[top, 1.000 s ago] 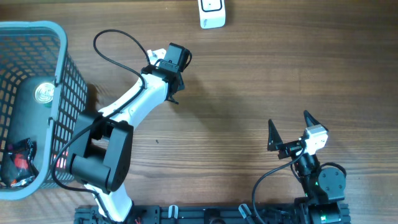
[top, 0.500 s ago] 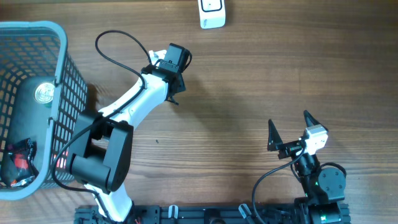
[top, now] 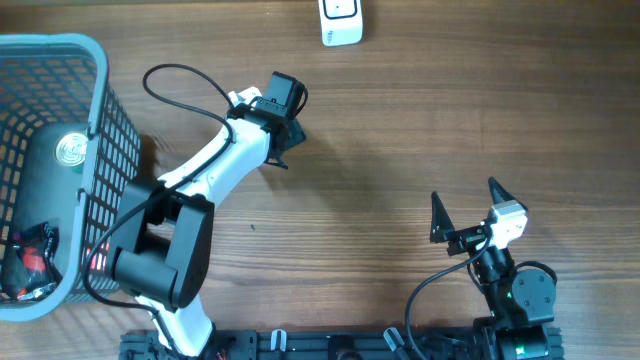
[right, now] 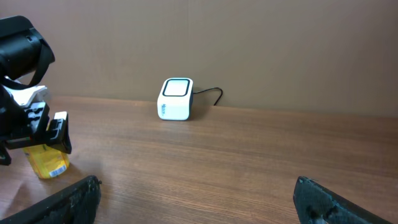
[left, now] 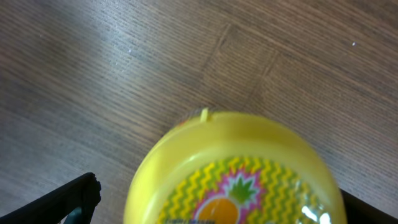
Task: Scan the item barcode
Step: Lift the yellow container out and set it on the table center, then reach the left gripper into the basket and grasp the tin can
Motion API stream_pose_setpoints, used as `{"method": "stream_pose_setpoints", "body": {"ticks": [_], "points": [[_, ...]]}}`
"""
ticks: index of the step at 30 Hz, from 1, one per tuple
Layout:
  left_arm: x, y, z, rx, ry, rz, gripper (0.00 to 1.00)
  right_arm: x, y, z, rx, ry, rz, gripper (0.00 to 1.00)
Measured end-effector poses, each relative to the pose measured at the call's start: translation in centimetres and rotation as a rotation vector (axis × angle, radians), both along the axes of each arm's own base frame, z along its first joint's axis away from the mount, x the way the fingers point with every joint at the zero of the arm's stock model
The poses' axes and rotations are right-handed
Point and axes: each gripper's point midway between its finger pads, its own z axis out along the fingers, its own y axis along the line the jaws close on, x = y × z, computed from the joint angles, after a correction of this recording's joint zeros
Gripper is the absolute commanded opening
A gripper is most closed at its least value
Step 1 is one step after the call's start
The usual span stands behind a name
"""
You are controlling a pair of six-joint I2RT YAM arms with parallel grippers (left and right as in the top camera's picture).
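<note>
At upper centre of the overhead frame, we have the left gripper reached out over the brown wood-grain table. It's parked over the task item, a small yellow plastic bottle with a pineapple print on its round cap. In the left wrist view the black fingers sit wide on either side of the cap. There's visible table between the left-of-frame finger and the cap, so we call it released, not clamping. Contact on the right-of-frame side: can't tell.

In the right wrist view the bottle stands upright on the table at the left edge, a barcode label on its side, directly under the left gripper.

The white cube scanner with a black cable is at top centre of the overhead, well apart from the bottle.

The right gripper is at lower right, jaws spread, nothing between them.

The blue-grey plastic mesh basket is at the left edge. A red packet and a dark item we can't identify are inside.
</note>
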Motion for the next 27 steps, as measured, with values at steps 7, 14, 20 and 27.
{"method": "stream_pose_setpoints", "body": {"ticks": [7, 14, 20, 27], "points": [[-0.8, -1.4, 6.0, -0.066, -0.106, -0.032, 1.0, 0.0, 0.0, 0.0, 0.0, 0.0, 0.0, 1.0], [-5.7, -2.8, 25.6, -0.25, -0.575, -0.125, 0.99, 0.0, 0.0, 0.0, 0.0, 0.0, 0.0, 1.0], [-13.3, 10.3, 39.8, -0.17, -0.949, 0.178, 1.0, 0.0, 0.0, 0.0, 0.0, 0.0, 0.0, 1.0], [-18.2, 23.3, 46.5, 0.166, -1.084, 0.625, 1.0, 0.0, 0.0, 0.0, 0.0, 0.0, 0.0, 1.0]]}}
